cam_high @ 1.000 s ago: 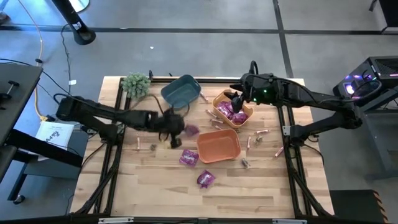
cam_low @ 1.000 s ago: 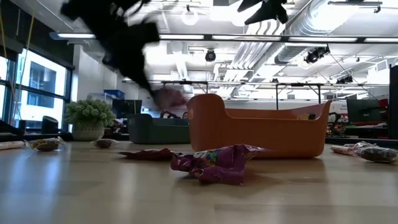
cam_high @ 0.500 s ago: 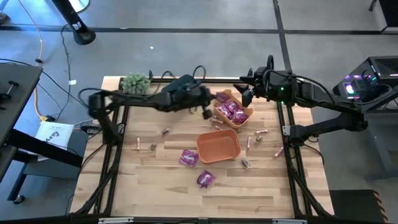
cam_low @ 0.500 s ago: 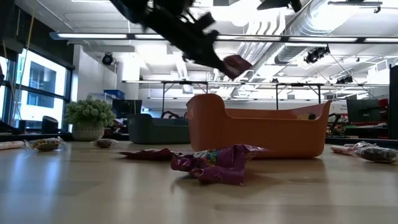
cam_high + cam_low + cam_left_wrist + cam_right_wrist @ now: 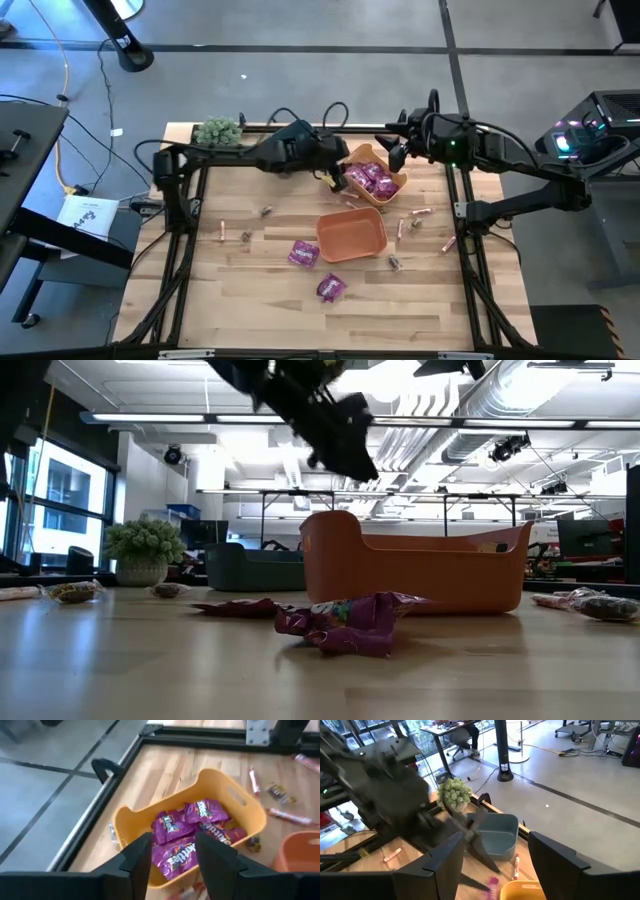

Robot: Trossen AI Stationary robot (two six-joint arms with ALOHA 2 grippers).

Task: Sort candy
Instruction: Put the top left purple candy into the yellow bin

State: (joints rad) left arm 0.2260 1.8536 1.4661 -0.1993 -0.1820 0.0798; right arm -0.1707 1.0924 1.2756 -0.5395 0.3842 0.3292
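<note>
Your left gripper hung with its fingers spread and nothing between them, just left of the yellow bin at the table's far side, where the magenta candy packets were piled. The right gripper, also spread, waited just beside that bin on its other side. Loose packets lay nearer you, past the orange bin, closer to the left arm.

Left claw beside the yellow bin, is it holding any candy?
No, nothing. The left claw hangs open and empty beside the yellow bin.
</note>
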